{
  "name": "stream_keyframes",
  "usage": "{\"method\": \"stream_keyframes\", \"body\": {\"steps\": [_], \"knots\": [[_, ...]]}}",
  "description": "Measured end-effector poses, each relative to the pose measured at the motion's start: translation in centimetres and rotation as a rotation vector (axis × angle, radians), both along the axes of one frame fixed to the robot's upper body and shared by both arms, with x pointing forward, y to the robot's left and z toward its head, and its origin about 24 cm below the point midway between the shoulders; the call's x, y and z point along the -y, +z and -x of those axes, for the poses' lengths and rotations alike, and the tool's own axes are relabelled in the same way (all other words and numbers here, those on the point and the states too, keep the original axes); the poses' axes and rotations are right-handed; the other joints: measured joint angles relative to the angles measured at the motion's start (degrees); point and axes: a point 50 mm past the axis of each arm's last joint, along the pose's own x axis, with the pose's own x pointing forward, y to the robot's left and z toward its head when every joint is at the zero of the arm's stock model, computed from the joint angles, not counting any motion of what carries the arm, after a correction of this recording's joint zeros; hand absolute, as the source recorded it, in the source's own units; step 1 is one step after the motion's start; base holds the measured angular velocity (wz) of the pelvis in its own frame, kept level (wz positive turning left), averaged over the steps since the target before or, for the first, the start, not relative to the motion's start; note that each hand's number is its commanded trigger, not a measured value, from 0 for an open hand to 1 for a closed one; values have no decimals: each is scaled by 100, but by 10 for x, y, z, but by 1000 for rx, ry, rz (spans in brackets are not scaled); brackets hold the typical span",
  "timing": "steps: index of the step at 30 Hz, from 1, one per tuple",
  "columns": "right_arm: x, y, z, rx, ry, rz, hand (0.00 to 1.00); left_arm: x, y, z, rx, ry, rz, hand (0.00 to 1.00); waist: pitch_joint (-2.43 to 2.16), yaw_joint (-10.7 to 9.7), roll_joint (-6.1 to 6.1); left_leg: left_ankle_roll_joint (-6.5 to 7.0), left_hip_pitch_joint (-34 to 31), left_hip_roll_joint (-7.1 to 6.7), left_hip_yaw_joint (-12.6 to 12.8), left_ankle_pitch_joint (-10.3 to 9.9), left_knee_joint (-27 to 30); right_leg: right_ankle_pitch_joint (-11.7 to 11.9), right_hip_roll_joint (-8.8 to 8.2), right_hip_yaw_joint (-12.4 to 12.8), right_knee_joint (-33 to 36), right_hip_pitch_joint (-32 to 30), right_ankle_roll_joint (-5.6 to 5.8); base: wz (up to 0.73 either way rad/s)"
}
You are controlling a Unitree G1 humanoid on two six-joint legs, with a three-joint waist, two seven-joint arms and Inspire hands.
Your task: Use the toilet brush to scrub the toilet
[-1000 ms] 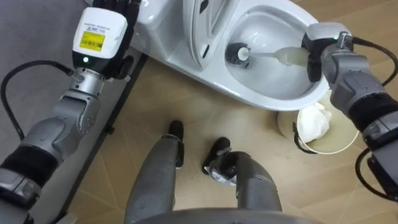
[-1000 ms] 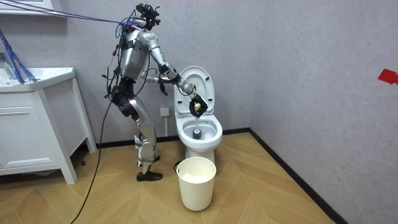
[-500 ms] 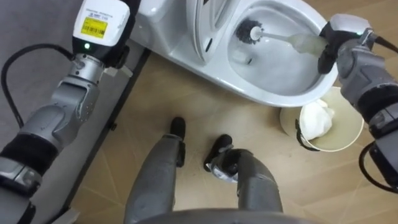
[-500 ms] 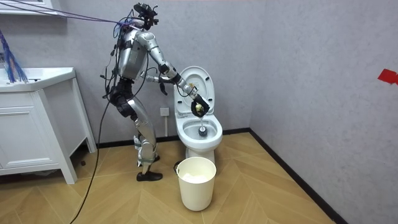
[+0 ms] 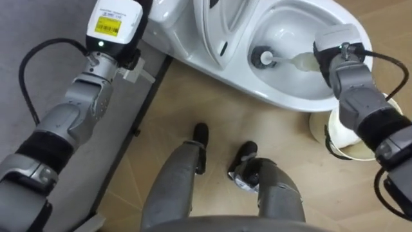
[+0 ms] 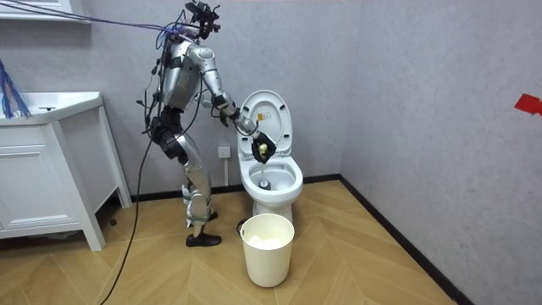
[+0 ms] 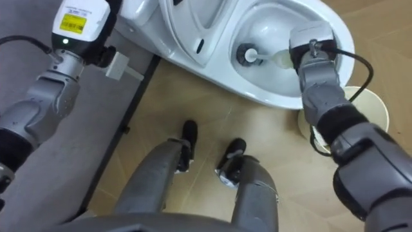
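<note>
The white toilet (image 5: 290, 103) stands before me with its lid (image 6: 267, 114) raised. My right hand (image 5: 339, 57) is over the bowl's right rim, shut on the pale handle of the toilet brush (image 5: 293, 62). The brush's dark head (image 5: 261, 57) rests inside the bowl near its left wall, as in the right eye view, where the brush head (image 7: 246, 53) and the right hand (image 7: 312, 46) show too. My left hand (image 5: 116, 22) is up by the tank at the upper left, its fingers out of sight. In the room view I stand leaning toward the toilet (image 6: 273, 182).
A cream bucket (image 5: 351, 138) with white stuff in it stands on the wooden floor just right of the toilet, under my right forearm; the room view shows the bucket (image 6: 268, 247) in front of the bowl. A white cabinet (image 6: 42, 169) stands at the room view's left.
The brush head swept from the bowl's far wall back toward its middle left, with my right hand drawing nearer to me. The eye view shifted slightly.
</note>
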Motion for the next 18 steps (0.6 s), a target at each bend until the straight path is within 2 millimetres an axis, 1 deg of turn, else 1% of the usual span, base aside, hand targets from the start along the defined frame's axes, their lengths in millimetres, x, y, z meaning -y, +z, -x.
{"method": "stream_keyframes", "body": {"steps": [1, 5, 7, 9, 11, 14, 15, 17, 18], "knots": [[-4, -1, 4, -9, -8, -9, 100, -2, -3, 2, -11, 13, 7, 0, -24, -9, 18, -8, 40, -1, 9, 5, -75, 4, 8, 23, -27, 19, 0, -6], [-16, 0, 9, -30, -11, -19, 100, 0, -7, 5, -23, 40, 49, 0, -31, -40, 19, -33, 150, 17, 49, 23, -131, 14, 32, 55, -83, 95, -14, -4], [-28, -1, 11, -45, 0, -10, 100, -2, -11, 7, -40, 60, 66, 0, -67, -95, -2, -47, 226, 20, 52, 32, -192, 16, 43, 53, -129, 156, -17, 0], [-34, 0, 13, -52, 14, 10, 100, -3, -14, 9, -50, 70, 77, 0, -112, -153, 2, -47, 234, 19, 51, 32, -200, 17, 46, 48, -149, 171, -16, 0], [-36, 2, 14, -56, 22, 22, 100, -4, -14, 10, -50, 75, 76, 0, -114, -185, 2, -46, 242, 19, 44, 32, -198, 29, 52, 45, -171, 187, -7, 0], [-34, 1, 14, -62, 17, 39, 100, -4, -15, 9, -57, 73, 69, 0, -114, -197, 2, -40, 276, 8, 44, 34, -197, 43, 44, 36, -191, 244, 7, 0], [-30, -1, 12, -61, 16, 54, 100, -4, -15, 8, -59, 67, 62, 0, -113, -194, 2, -31, 290, 1, 48, 39, -199, 45, 36, 38, -190, 263, 17, 0], [-20, -4, 7, -66, 18, 63, 100, -5, -14, 7, -67, 56, 48, 0, -104, -176, -13, -17, 317, -5, 62, 45, -205, 51, 29, 56, -187, 276, 28, 0], [-6, -5, 3, -67, 0, 46, 100, -4, -12, 5, -67, 46, 47, 0, -93, -160, -37, -1, 344, -11, 78, 56, -218, 45, 14, 63, -178, 286, 39, 0]]}}
